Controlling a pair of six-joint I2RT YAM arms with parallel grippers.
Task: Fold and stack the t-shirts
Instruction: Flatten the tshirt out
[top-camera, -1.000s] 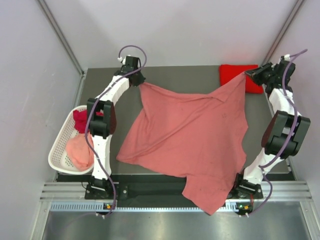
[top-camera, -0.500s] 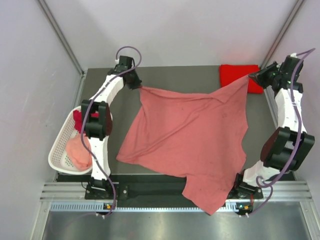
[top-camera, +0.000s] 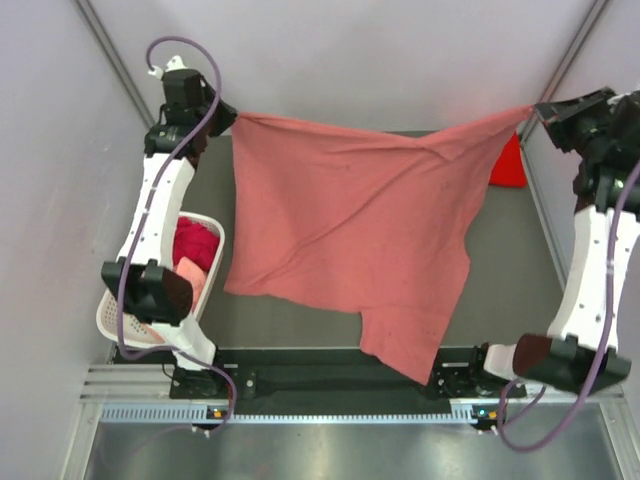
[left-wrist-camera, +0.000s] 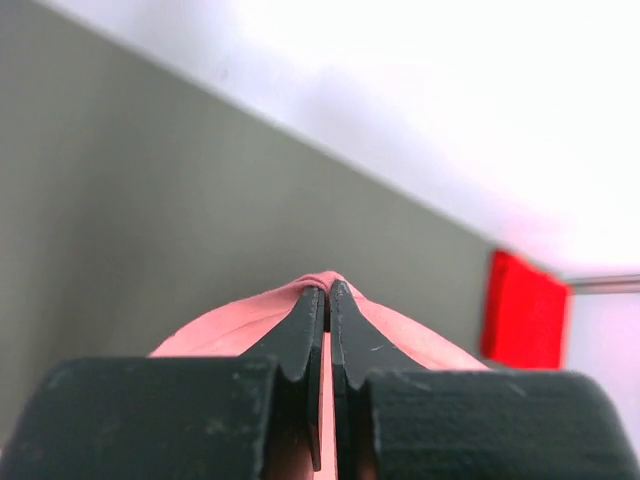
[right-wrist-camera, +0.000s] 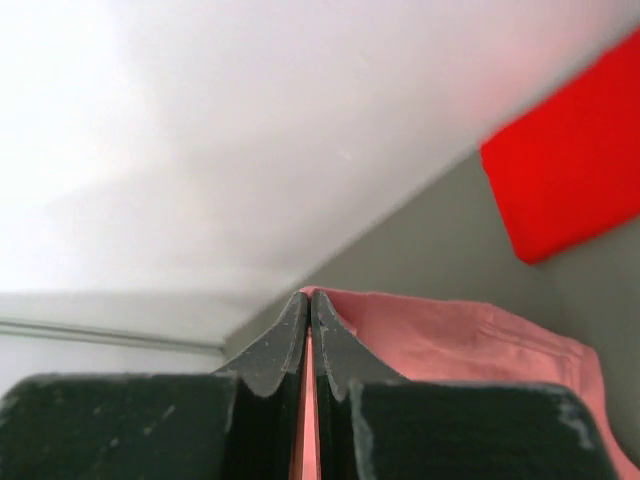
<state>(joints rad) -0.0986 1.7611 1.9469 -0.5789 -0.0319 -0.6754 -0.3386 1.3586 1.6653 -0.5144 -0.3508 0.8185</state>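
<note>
With jaws clamped on the salmon shirt's (top-camera: 350, 220) top corners, the left gripper (top-camera: 222, 115) and right gripper (top-camera: 533, 108) should lower it level and taut, flat onto the tabletop (top-camera: 500, 260) beside the far-right red shirt (top-camera: 507, 165).

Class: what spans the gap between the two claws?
The salmon shirt, its corners pinched by the left claw and right claw; the top view shows it.

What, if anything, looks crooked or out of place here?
The salmon pink shirt, pinched at its top corners by the left gripper and right gripper, hangs lopsided. Its lower edge slants, and one corner droops toward the near edge of the table on the right. Otherwise nothing looks damaged or spilled.
</note>
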